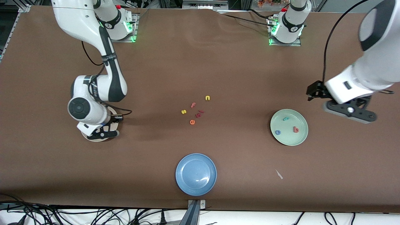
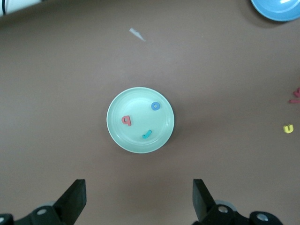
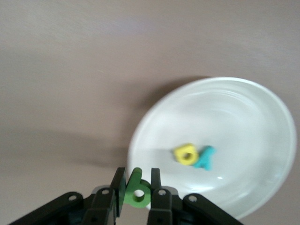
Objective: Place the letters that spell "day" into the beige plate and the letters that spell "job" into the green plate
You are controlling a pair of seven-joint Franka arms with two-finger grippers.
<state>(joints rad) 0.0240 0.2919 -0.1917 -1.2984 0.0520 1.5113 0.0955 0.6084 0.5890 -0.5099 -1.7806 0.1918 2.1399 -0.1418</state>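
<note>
Front view: we count three plates on the table (image 1: pixel 47 175). The beige plate (image 1: pixel 90 138) lies toward the right arm's end, mostly hidden under the right gripper (image 1: pixel 101 134). The green plate (image 1: pixel 289 127) lies toward the left arm's end and holds three letters: a teal "j" (image 1: pixel 285 118), a blue "o" (image 1: pixel 277 132) and a red "b" (image 1: pixel 295 129). A blue plate (image 1: pixel 196 174) sits at the table edge nearest the camera. At mid-table we count loose letters: a yellow "n" (image 1: pixel 207 98), a yellow "s" (image 1: pixel 183 111), an orange "e" (image 1: pixel 192 122), a pink "f" (image 1: pixel 193 105) and red pieces we cannot read. The left gripper (image 1: pixel 343 109) draws away from the green plate, above the table.

Left wrist view: its fingers (image 2: pixel 74 199) stand wide apart, empty.

Right wrist view: the fingers (image 3: pixel 157 199) pinch the green "d" (image 3: pixel 136 189) over the beige plate's rim; the yellow "a" (image 3: pixel 185 154) and teal "y" (image 3: pixel 205 157) lie touching inside.
</note>
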